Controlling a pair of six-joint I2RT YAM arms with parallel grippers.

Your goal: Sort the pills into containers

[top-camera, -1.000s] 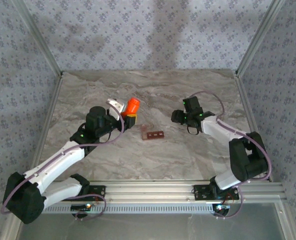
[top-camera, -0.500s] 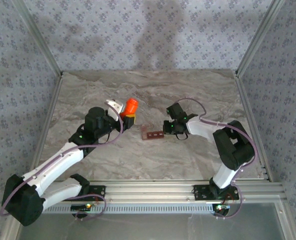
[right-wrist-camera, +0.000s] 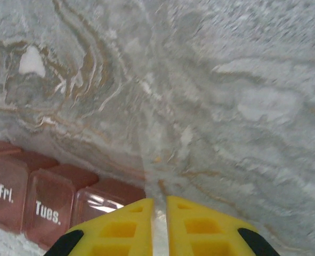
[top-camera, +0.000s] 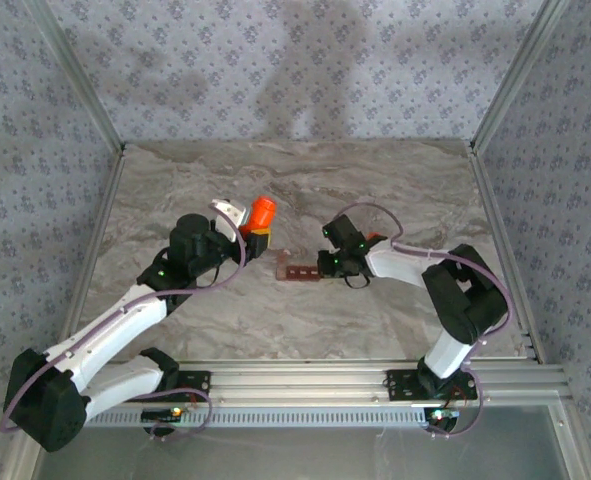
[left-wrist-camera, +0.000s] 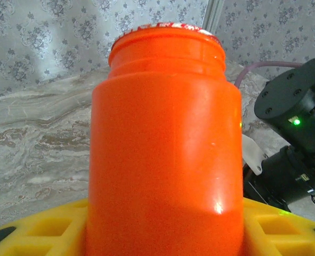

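Observation:
My left gripper [top-camera: 253, 228] is shut on the orange bottle [top-camera: 263, 210] and holds it above the table, left of centre. In the left wrist view the bottle [left-wrist-camera: 165, 149] stands upright between the yellow fingers [left-wrist-camera: 45, 226]. The dark red-brown containers [top-camera: 300, 270] lie in a row on the marble. My right gripper [top-camera: 327, 265] is shut and sits low at their right end. In the right wrist view the closed fingertips [right-wrist-camera: 158, 205] hover over the nearest compartment of the containers [right-wrist-camera: 45, 197], whose lids read "Fri." and "Tues.". The pills are out of view.
The marble table [top-camera: 395, 190] is bounded by aluminium posts and patterned walls on three sides. The right arm's forearm and cable [top-camera: 415, 262] stretch across the right half. The right arm's dark body [left-wrist-camera: 293, 133] is close beside the bottle.
The right arm swung left from the right half of the table to the containers' right end, and its jaws closed. The containers slid slightly left. The left arm and the bottle stayed put.

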